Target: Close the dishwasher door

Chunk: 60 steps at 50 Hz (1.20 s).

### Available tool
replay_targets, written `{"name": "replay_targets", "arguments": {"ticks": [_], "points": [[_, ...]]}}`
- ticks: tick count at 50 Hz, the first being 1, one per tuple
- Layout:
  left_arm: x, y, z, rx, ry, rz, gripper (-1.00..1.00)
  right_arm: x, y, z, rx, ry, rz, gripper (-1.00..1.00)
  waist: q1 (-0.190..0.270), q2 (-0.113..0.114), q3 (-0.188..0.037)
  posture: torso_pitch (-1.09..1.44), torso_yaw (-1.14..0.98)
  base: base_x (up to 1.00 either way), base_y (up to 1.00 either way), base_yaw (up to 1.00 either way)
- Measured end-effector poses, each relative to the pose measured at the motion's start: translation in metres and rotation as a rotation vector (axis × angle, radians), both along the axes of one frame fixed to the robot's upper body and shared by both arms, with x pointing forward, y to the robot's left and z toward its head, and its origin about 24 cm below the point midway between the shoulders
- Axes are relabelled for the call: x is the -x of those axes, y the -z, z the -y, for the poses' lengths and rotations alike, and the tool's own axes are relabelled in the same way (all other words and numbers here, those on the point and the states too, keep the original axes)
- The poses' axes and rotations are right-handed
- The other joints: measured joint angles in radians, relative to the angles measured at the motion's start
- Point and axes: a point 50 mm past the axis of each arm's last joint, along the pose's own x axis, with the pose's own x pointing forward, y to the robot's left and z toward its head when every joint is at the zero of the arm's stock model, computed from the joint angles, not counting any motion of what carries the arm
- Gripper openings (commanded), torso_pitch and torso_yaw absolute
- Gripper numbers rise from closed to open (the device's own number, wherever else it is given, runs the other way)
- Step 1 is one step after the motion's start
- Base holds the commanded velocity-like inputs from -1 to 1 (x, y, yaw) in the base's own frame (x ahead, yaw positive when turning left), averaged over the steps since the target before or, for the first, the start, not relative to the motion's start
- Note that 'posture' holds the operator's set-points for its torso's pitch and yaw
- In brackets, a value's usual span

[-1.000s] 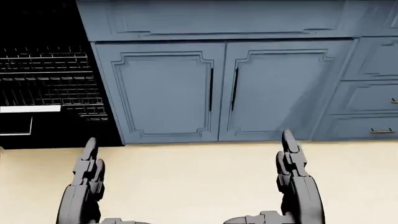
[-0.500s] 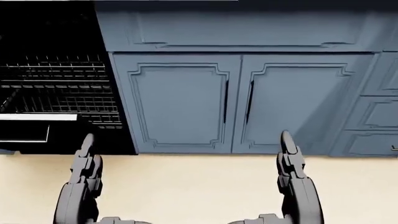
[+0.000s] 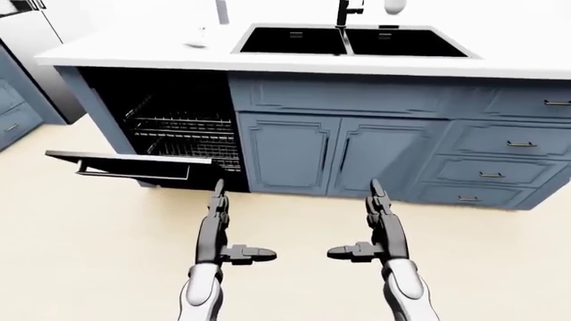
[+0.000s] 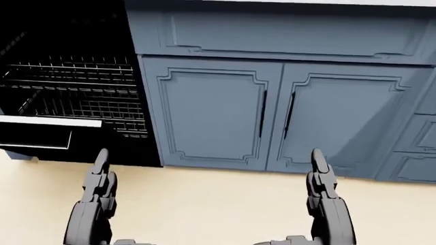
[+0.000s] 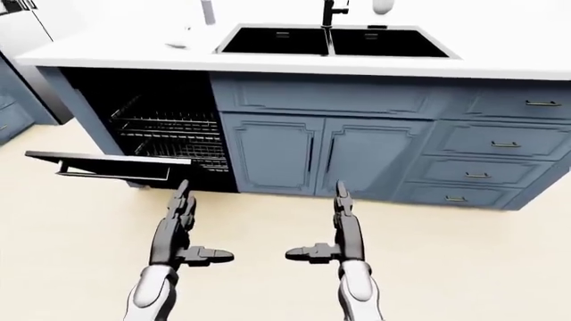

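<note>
The dishwasher stands open at the left end of the blue island, its wire racks showing inside. Its black door is only partly open, tilted above the floor, with a pale handle bar along its edge. My left hand is open, fingers straight and thumb out, a little to the right of the door's right corner and short of it. My right hand is open the same way, before the twin cabinet doors. Neither hand touches anything.
A white countertop carries a black double sink with a faucet. Drawers fill the island's right side. More blue cabinets stand at the far left. Beige floor spreads below the door.
The whole head view has shifted right and down, so the camera moved left and closer. More of the dishwasher opening shows. Both hands keep their open pose.
</note>
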Motion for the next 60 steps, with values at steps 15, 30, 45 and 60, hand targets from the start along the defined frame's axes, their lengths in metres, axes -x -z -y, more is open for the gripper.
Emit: {"name": "replay_targets", "arguments": {"ticks": [15,30,45,60], "points": [[0.003,0.002,0.007,0.007,0.023,-0.011,1.00,0.003,0.000,0.004,0.007,0.009,-0.007,1.00,-0.017,-0.089,0.007,0.00,0.00,0.00,0.00,0.50],[0.004,0.002,-0.007,-0.012,-0.026,-0.007,1.00,0.001,0.002,-0.009,-0.010,-0.043,-0.019,1.00,0.009,0.026,-0.013,0.00,0.00,0.00,0.00,0.50],[0.005,0.001,0.007,-0.001,0.028,-0.006,1.00,0.003,-0.001,0.001,0.007,-0.002,-0.014,1.00,-0.014,-0.080,-0.001,0.00,0.00,0.00,0.00,0.58],[0.005,0.000,-0.005,-0.017,-0.020,-0.004,1.00,0.003,-0.002,-0.010,-0.006,-0.046,-0.015,1.00,0.018,0.015,-0.009,0.00,0.00,0.00,0.00,0.65]]}}
